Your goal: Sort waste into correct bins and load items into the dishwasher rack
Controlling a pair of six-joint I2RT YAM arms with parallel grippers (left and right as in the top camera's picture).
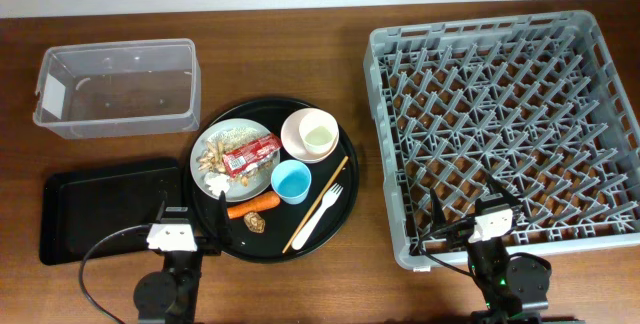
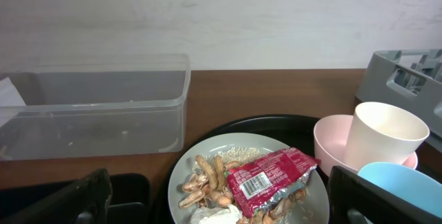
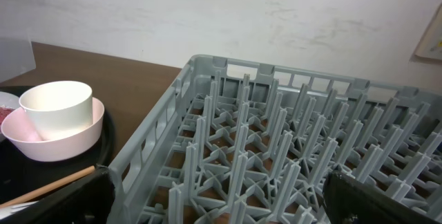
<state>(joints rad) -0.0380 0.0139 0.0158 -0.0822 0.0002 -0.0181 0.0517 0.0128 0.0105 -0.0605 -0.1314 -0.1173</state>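
Red snack wrapper [image 1: 249, 153], overhead: crumpled, lying on food scraps [image 1: 212, 161] on the pale grey plate [image 1: 245, 128] inside the round black tray [image 1: 260, 246]. My left gripper [image 1: 190, 214] and right gripper [image 1: 472, 209] both stand with jaws wide apart, holding nothing. Left wrist: the wrapper shows a white barcode panel. Right wrist: the grey lattice rack [image 3: 276, 134], with upright pegs, sits just beside the tray.

The left wrist view's bottom edge cuts off the near part of the plate [image 2: 207, 151], the tissue [image 2: 217, 216] and the blue cup [image 2: 397, 184]. The dishwasher rack [image 3: 290, 141] runs off the right wrist view's right edge. Overhead, the brown lump [image 1: 254, 223] is too small to identify.
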